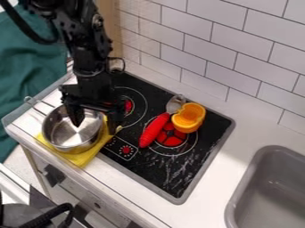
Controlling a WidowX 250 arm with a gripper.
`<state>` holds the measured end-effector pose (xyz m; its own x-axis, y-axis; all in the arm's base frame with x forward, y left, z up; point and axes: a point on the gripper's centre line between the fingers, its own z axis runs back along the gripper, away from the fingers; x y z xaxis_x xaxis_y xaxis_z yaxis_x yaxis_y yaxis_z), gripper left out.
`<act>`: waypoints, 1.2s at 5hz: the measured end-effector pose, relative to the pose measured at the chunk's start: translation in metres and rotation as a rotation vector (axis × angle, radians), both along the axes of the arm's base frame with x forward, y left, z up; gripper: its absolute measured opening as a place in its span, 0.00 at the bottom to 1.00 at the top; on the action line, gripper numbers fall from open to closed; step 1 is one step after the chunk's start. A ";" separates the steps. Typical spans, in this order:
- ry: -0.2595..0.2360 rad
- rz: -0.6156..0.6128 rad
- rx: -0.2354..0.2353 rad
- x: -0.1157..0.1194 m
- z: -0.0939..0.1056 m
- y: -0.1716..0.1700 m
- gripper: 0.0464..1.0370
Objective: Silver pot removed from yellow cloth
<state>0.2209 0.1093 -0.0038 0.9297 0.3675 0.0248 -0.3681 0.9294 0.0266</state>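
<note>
In the camera view, the silver pot (70,133) is seen at the left, set upright on the yellow cloth (82,159), with its mouth turned up. Its handle (37,105) is pointed to the upper left, so the pot's long axis, handle included, is run on a slant from upper left to lower right. And the gripper (95,128) is hung right over the rim here, its two fingers spread wide: one is placed over the pot's inside, the other out past the right side of the rim, and nothing is seen clamped between them. The cloth is spread under the pot, its lower edge shown in front, near the black stove (156,174). Over on the stove, a red oblong thing (154,130) is laid at a slant, just beside an orange cup (189,117), and a small silvery item (175,103) is found behind them. A grey sink (266,196) is set at the lower right, and the counter is backed by white tiles (235,58).
</note>
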 end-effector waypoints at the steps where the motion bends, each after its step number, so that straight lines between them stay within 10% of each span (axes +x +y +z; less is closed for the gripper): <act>1: 0.021 -0.012 -0.029 0.007 -0.018 0.001 0.93; 4: 0.041 -0.015 -0.044 0.014 -0.030 0.001 0.10; 6: -0.001 -0.020 -0.013 0.019 -0.013 -0.009 0.01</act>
<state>0.2396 0.1007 -0.0168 0.9367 0.3495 0.0212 -0.3498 0.9367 0.0141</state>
